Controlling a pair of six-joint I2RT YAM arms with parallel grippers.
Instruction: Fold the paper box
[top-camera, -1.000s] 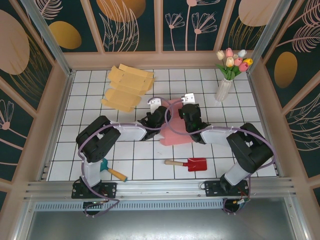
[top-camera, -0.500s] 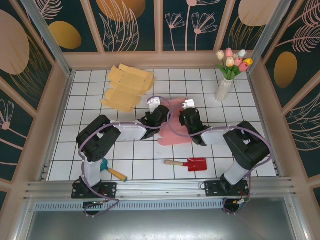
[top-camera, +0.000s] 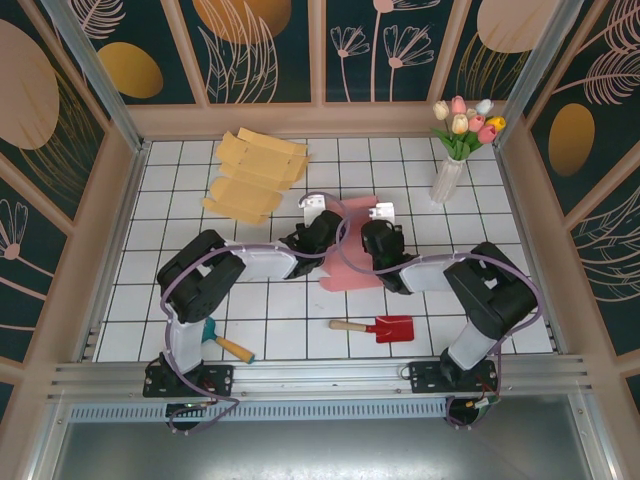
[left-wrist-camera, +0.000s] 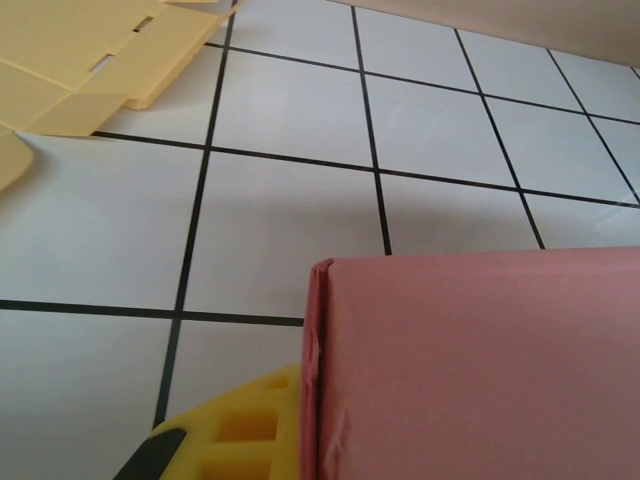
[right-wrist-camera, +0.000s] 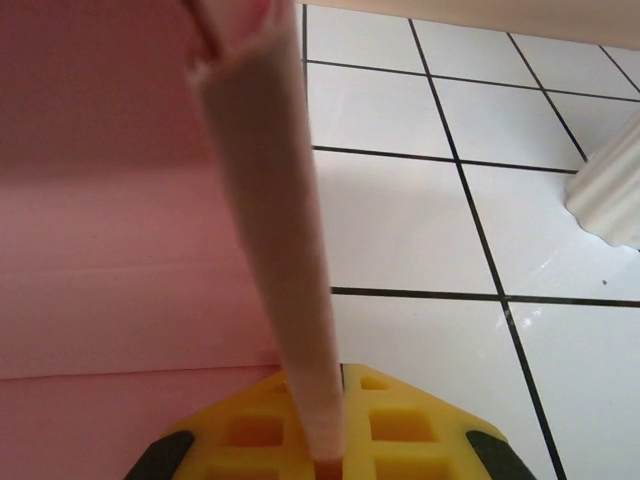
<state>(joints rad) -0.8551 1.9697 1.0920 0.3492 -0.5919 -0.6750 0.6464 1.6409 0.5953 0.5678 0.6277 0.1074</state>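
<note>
You have the pink paper box lying on the surface directly between both jaws, long axis running away from you, left jaws clamped on its left wall, right jaws pinching its upright right flap.

Right tool still on box flap

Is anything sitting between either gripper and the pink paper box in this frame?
Nothing visible does. The right gripper is shut on an upright flap of the pink paper box, and the left gripper is shut at its left edge. The red toy shovel and yellow cardboard sheets lie apart from it.
</note>
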